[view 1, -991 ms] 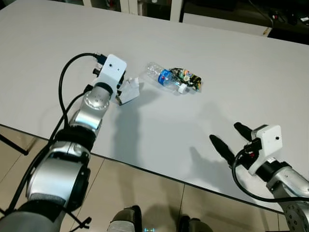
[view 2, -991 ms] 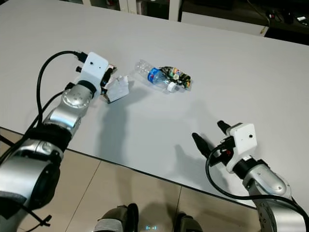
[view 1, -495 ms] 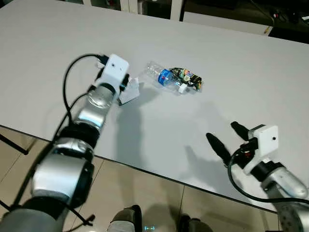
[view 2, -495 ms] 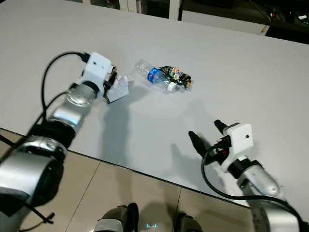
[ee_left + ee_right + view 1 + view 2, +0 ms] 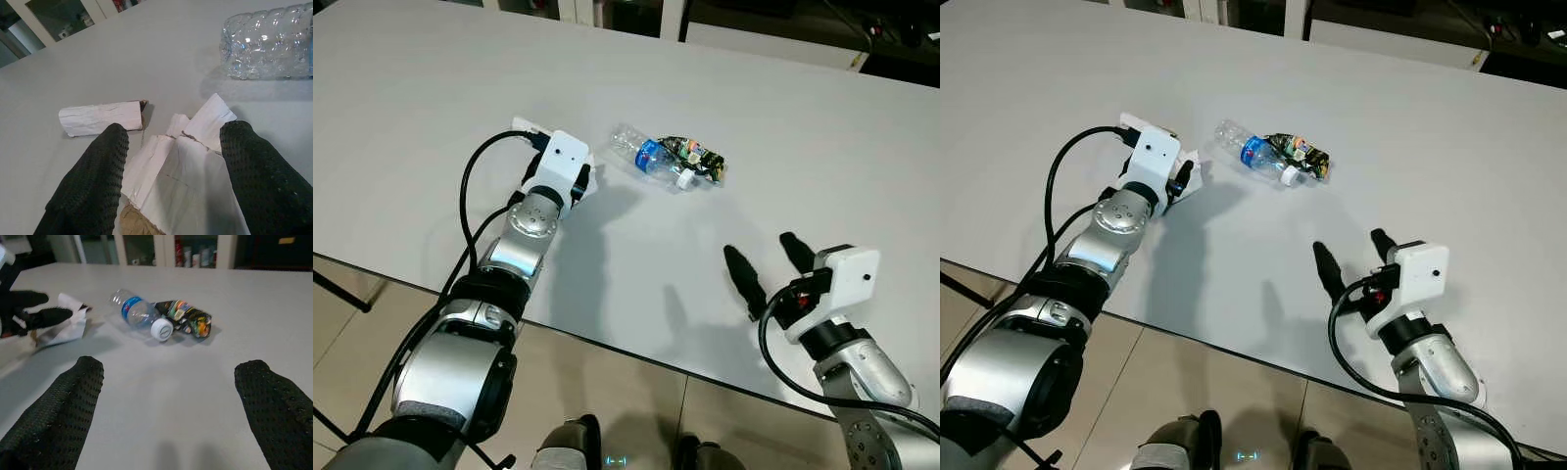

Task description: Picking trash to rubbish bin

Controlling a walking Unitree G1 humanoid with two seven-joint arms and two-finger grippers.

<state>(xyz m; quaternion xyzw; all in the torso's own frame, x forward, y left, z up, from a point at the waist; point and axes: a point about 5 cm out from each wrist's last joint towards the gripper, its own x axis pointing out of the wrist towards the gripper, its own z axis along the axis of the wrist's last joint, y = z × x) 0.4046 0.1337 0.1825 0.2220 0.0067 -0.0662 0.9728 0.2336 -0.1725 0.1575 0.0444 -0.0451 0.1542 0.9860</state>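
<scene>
**Inspector:** State the position of your left gripper.

**Robot:** My left gripper (image 5: 171,171) is out over the white table (image 5: 431,88), left of centre in the head view. Its two black fingers (image 5: 90,183) stand apart with crumpled white paper (image 5: 181,171) lying between them. Whether the pads press on the paper I cannot tell; it reaches up to both, so I record the fingers as parted and perhaps gripping.

**Inspector:** What else lies near that paper?

**Robot:** A small rolled scrap of white paper (image 5: 100,117) lies on the table just beyond my fingertips, apart from the crumpled piece. Further on is a clear plastic bottle (image 5: 646,155), lying on its side above the centre of the head view, with a blue label and a white cap (image 5: 161,329).

**Inspector:** And beside the bottle?

**Robot:** A crumpled snack wrapper (image 5: 698,156), dark with coloured print, touches the bottle at its cap end, on the right of it.

**Inspector:** Your right gripper?

**Robot:** My right gripper (image 5: 766,266) is at the lower right of the head view, near the table's front edge, well apart from the bottle and wrapper. Its fingers (image 5: 63,406) are spread wide with nothing between them. It points toward the bottle.

**Inspector:** Floor condition?

**Robot:** Beige tile floor (image 5: 636,392) shows under the table's near edge.
</scene>
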